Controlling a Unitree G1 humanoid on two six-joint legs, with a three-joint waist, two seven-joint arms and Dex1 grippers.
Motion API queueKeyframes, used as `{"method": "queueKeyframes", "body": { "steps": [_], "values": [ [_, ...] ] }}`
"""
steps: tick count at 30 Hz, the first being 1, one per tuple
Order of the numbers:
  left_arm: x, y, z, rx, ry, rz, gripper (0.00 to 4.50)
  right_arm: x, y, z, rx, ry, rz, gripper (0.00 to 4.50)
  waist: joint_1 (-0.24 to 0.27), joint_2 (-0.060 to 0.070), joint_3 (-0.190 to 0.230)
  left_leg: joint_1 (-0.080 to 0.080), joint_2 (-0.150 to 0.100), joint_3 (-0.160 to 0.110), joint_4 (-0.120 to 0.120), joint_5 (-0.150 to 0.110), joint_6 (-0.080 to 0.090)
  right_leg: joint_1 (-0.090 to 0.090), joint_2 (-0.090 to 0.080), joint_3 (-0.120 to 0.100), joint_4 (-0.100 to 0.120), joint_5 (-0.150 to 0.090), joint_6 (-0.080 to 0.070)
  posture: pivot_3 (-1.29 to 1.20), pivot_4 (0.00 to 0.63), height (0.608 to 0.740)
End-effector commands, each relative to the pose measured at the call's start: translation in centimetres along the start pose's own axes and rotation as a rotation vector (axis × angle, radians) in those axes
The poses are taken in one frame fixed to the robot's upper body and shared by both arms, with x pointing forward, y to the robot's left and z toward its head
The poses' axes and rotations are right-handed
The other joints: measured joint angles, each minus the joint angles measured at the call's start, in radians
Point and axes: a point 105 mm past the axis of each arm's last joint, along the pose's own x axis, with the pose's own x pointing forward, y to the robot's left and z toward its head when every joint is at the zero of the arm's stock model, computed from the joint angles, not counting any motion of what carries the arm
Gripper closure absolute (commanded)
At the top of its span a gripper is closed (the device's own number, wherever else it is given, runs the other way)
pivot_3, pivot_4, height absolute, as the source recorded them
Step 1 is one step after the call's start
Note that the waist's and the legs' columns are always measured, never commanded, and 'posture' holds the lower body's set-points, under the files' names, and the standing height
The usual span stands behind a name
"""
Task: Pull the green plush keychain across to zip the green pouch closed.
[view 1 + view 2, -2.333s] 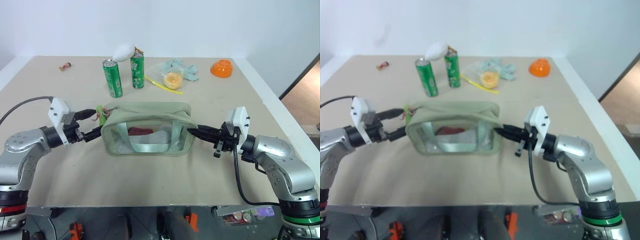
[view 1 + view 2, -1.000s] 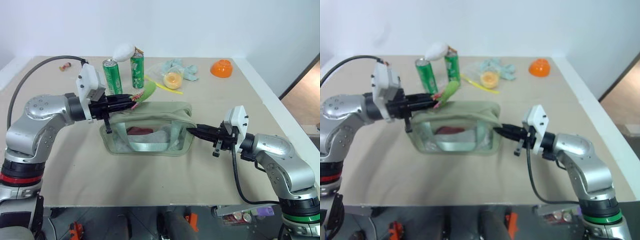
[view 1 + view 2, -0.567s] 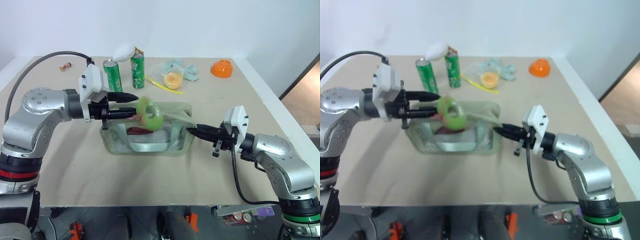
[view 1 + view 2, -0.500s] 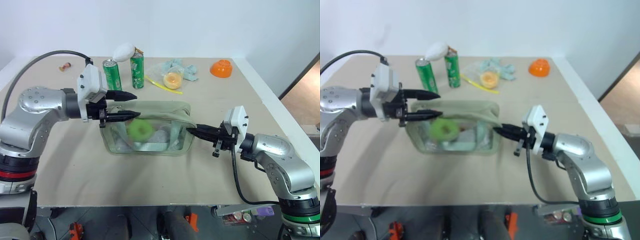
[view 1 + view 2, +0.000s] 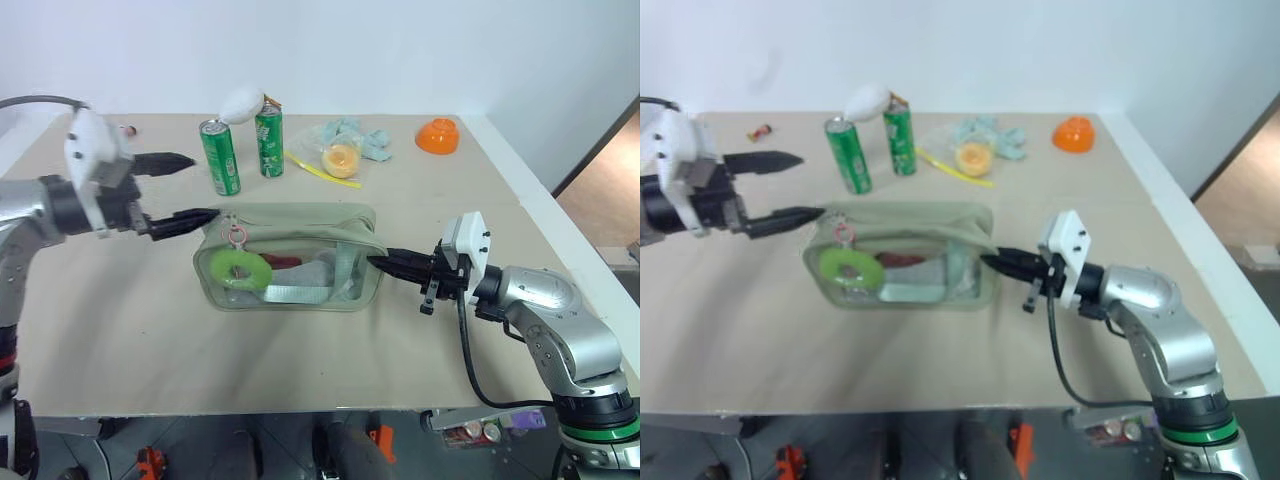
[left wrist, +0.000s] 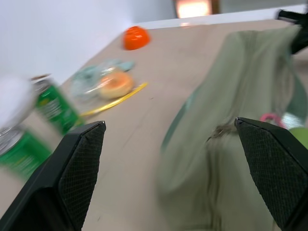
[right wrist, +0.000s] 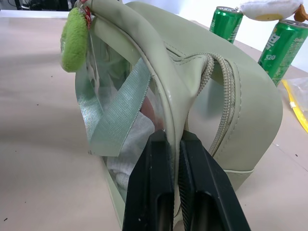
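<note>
- Your left gripper (image 5: 178,189) stands wide open and holds nothing. It sits just off the pouch's left end, at about 9 o'clock from the pouch centre, with one finger pointing toward the cans and the other toward the pouch's upper left corner.
- The green plush keychain (image 5: 238,268) hangs free on its pinkish cord against the clear front panel at the pouch's left end, roughly 8 o'clock from the pouch centre. No finger touches it.
- The green pouch (image 5: 300,225) lies lengthwise mid-table, its top still gaping open toward the right end. From the right wrist view the zipper teeth near the right end look apart, so I judge the zip still mostly open, with the pull now at the left end.
- The two green soda cans (image 5: 220,157) stand close together at about 11 o'clock from the pouch, untouched.
- Your right gripper (image 5: 381,262) is clamped shut on the pouch's right end seam, at 3 o'clock, bracing it.
- What is left, as I read it: grasp the keychain and pull it across to the right end to close the zip, then let go with the right and back both arms away.
</note>
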Motion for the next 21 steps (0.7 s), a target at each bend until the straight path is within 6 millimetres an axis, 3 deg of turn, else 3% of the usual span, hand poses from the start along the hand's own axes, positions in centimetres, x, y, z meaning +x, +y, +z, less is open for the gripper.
{"method": "queueKeyframes", "body": {
  "steps": [1,6,10,21],
  "values": [
    [-1.5,-1.0,-0.2,-0.011,0.006,0.012,0.04,0.2,0.0,0.9,-0.031,-0.029,0.015,4.5,-0.002,0.0,0.0,0.0,0.001,0.0,0.0,0.0,0.0,0.0,0.0,0.0,0.0,0.0,0.0,0.0,0.15,0.74],
    [-2.4,-2.4,-1.4,-0.095,0.003,0.029,0.04,0.2,-0.1,0.9,-0.035,-0.027,0.023,4.5,-0.001,0.0,0.0,0.0,0.001,0.0,0.001,0.0,0.0,0.0,-0.003,0.0,0.0,0.0,0.0,0.0,0.15,0.74],
    [-1.7,-3.5,-2.1,-0.124,-0.006,0.029,0.04,0.4,-0.1,0.9,-0.036,-0.029,0.027,4.5,-0.001,0.0,0.0,0.001,0.001,0.0,0.0,0.0,0.0,0.0,-0.002,0.001,0.0,0.0,0.0,0.0,0.15,0.74],
    [-0.9,-3.2,-3.7,-0.116,0.025,0.023,0.04,0.2,-0.2,1.0,-0.038,-0.023,0.022,4.5,-0.002,0.0,0.0,0.001,0.001,0.0,0.0,0.0,0.0,0.0,-0.001,0.001,0.0,0.0,-0.001,0.0,0.15,0.74]
  ]
}}
